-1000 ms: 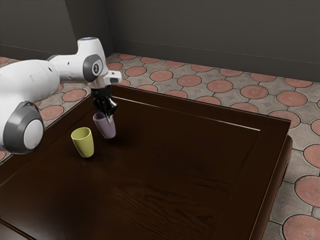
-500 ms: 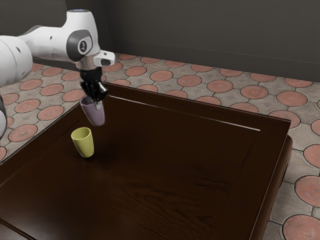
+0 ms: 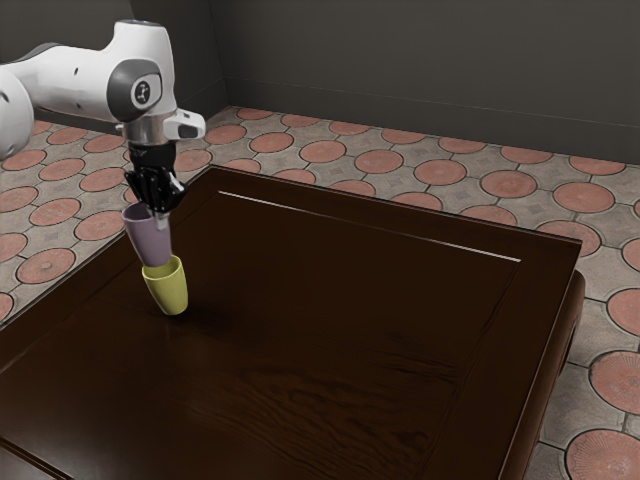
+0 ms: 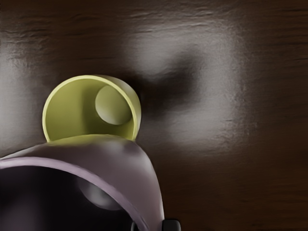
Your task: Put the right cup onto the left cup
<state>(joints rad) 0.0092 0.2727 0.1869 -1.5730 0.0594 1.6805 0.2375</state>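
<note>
The purple cup (image 3: 147, 238) hangs from my gripper (image 3: 161, 217), which is shut on one side of its wall near the rim. In the wrist view that wall of the purple cup (image 4: 118, 156) passes between the tips of my gripper (image 4: 152, 225). Below it the yellow cup (image 3: 169, 291) stands upright on the table. The purple base overlaps the yellow rim in the exterior view; whether they touch, I cannot tell. From above, the inside and bottom of the yellow cup (image 4: 72, 113) show, with part of its rim hidden behind the purple cup.
The dark wooden table (image 3: 360, 300) stretches toward the exterior view's right. Its raised far edge (image 3: 400, 210) runs behind the cups, and a tiled floor (image 3: 380, 160) lies beyond.
Holding the purple cup, my gripper has lifted it off the table and carried it toward the exterior view's left, then slightly lower, over the yellow cup. The yellow cup has stayed put.
</note>
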